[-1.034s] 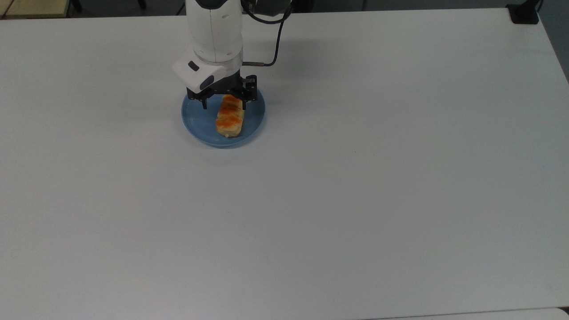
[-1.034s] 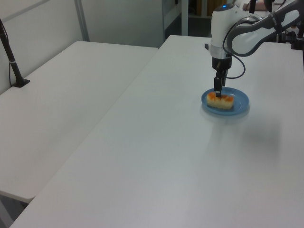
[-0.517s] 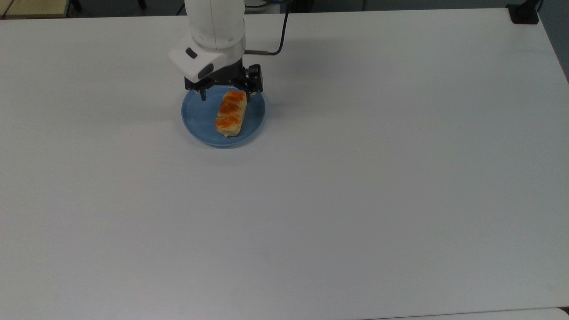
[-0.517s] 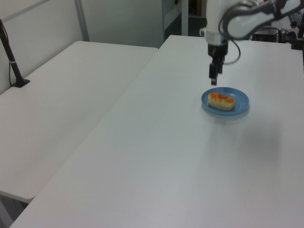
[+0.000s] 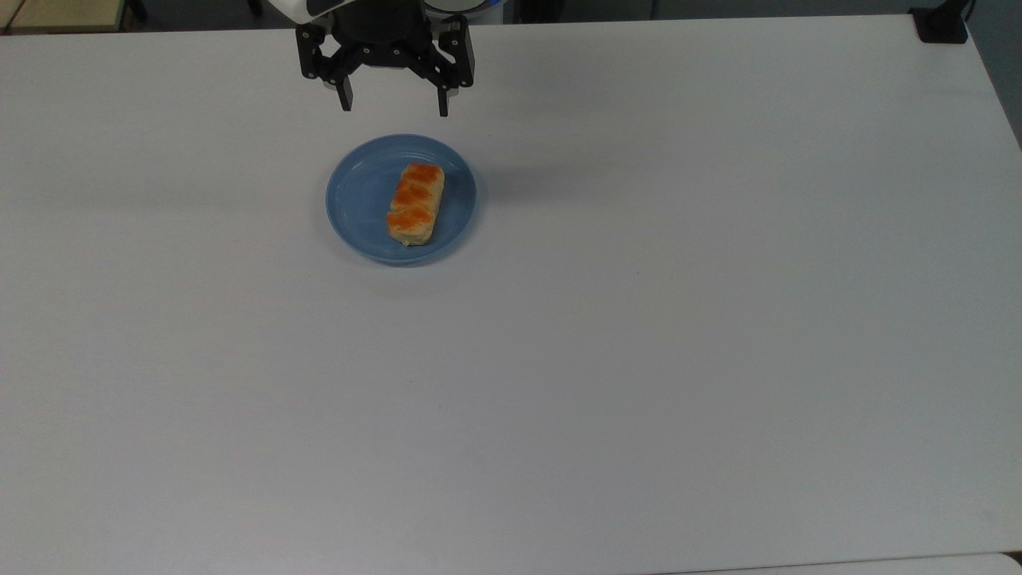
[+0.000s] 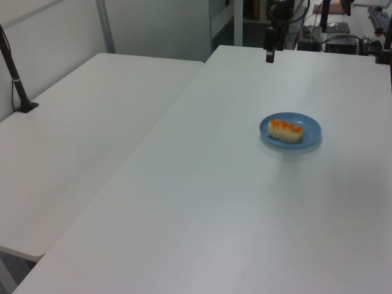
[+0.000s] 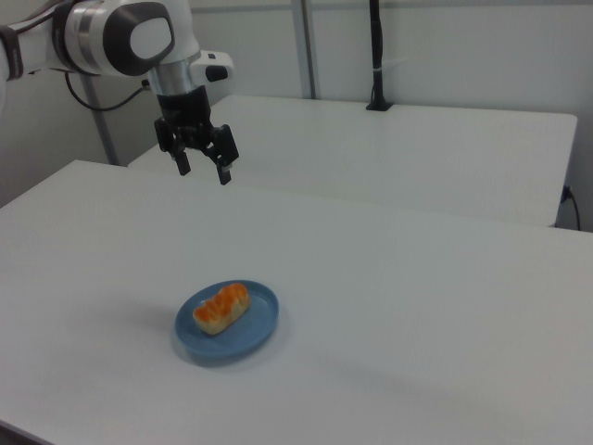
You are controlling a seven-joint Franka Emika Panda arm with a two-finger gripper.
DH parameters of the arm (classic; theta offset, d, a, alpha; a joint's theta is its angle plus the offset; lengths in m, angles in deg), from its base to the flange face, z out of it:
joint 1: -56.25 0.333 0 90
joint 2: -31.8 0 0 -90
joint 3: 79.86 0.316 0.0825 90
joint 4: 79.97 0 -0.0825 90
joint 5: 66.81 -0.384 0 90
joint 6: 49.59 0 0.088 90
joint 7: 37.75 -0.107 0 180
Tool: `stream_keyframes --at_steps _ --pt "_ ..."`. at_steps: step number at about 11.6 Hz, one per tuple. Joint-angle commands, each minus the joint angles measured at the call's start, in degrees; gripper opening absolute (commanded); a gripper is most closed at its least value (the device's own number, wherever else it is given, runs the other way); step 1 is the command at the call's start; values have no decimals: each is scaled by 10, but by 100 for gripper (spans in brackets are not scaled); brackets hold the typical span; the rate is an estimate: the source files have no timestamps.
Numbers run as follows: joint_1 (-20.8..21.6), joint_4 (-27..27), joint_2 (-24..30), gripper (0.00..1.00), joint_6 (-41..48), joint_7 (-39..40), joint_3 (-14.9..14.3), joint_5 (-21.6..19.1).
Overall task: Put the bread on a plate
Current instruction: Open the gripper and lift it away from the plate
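bread point(image 5: 414, 204) on plate point(image 5: 359, 196) | gripper point(image 5: 394, 107) jaws apart (empty), above

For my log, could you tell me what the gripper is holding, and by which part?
Nothing. The gripper is open and empty, raised clear of the bread, which lies on the plate.

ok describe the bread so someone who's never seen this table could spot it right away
Start at the big white table; the one coloured thing on it is a round light-blue plate, below the open black tool in the top view. The bread lies on that plate: a small oblong pale-cream roll. Its three glossy orange-brown bumps set it apart from the plain plate and table.
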Motion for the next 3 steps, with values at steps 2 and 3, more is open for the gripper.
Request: stream_keyframes --at_steps 2,3 --pt "-8 1 7 100 17 -9 7 -8" --pt "-5 1 8 100 17 -10 6 -8"
